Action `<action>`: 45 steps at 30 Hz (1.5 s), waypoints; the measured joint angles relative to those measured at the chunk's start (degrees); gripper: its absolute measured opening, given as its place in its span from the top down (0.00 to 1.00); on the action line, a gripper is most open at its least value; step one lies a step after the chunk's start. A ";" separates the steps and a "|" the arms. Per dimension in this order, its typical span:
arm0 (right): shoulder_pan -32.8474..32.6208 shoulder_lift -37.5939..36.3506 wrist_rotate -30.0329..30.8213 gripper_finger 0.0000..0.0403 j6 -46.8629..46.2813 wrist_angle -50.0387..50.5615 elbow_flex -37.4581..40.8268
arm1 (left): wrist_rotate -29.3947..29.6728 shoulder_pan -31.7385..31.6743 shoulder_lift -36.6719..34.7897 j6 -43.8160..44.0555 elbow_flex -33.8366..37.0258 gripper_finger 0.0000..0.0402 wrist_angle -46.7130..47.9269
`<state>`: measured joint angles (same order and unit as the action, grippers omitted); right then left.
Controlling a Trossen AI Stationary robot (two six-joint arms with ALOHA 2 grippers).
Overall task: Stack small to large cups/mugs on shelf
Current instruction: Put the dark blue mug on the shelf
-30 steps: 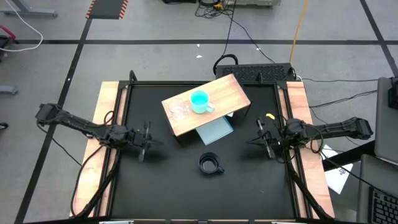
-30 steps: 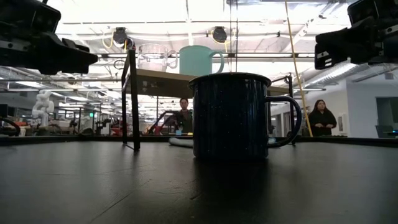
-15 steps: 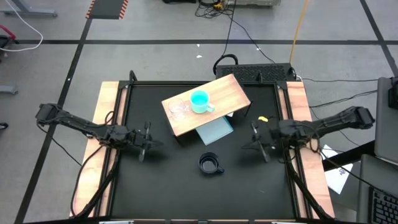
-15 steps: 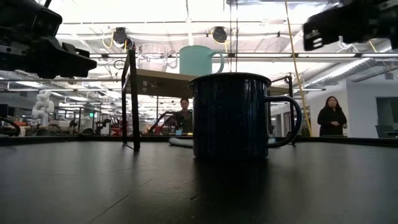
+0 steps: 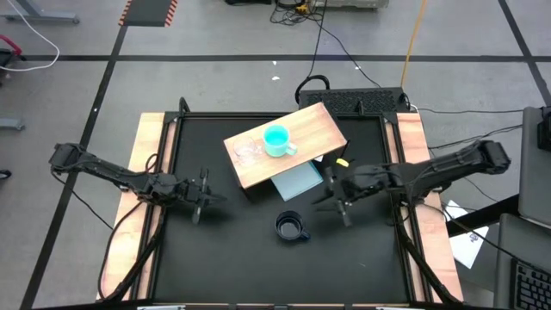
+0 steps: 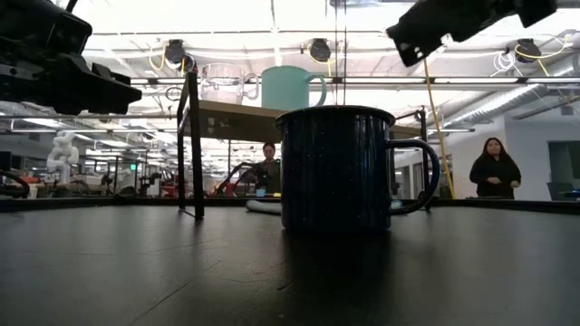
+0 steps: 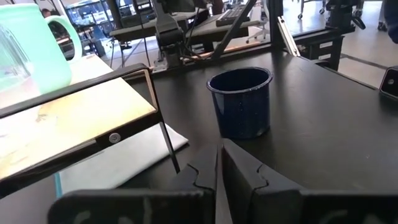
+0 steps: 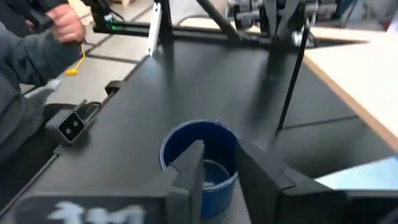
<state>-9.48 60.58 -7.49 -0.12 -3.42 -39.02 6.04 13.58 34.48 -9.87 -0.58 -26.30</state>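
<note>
The black handled mug (image 5: 291,226) stands upright on its base on the dark table, near the middle front; it fills the low view (image 6: 340,167). The turquoise mug (image 5: 276,139) and the clear glass cup (image 5: 248,152) stand side by side on the wooden shelf (image 5: 318,125). My right gripper (image 5: 331,198) is open and empty, just right of and beyond the black mug, which shows ahead of its fingers in the right wrist view (image 8: 199,152). My left gripper (image 5: 205,196) is shut and empty at the table's left, pointing toward the mug (image 7: 241,102).
A pale blue-grey sheet (image 5: 300,179) lies on the table under the shelf's near side. The shelf's dark legs (image 6: 192,145) stand behind the mug. A person's hand and sleeve (image 8: 37,43) show beside the table; other people (image 6: 489,167) stand in the room behind.
My right gripper has gone from the table's right edge toward the left, closing on the black mug, and shows higher in the low view. The mugs, the glass cup and my left gripper have kept still.
</note>
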 joint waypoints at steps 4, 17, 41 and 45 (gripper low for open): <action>0.01 3.31 -0.02 0.69 -3.51 4.15 -2.73 | 0.00 0.00 0.00 1.07 0.00 0.94 0.23; -2.15 18.35 -0.09 0.65 -5.12 18.84 -15.84 | 0.02 0.00 0.00 1.16 -0.02 0.94 0.14; 2.59 25.68 0.15 0.58 -5.77 23.08 -24.07 | 0.04 0.02 0.00 1.84 -0.04 0.94 -0.09; 3.26 26.55 0.17 0.56 -4.76 21.46 -24.10 | 0.07 0.01 0.00 1.64 -0.04 0.94 0.02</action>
<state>-6.22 87.13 -7.31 -4.88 18.04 -63.12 6.11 13.60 34.48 -8.23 -0.62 -26.27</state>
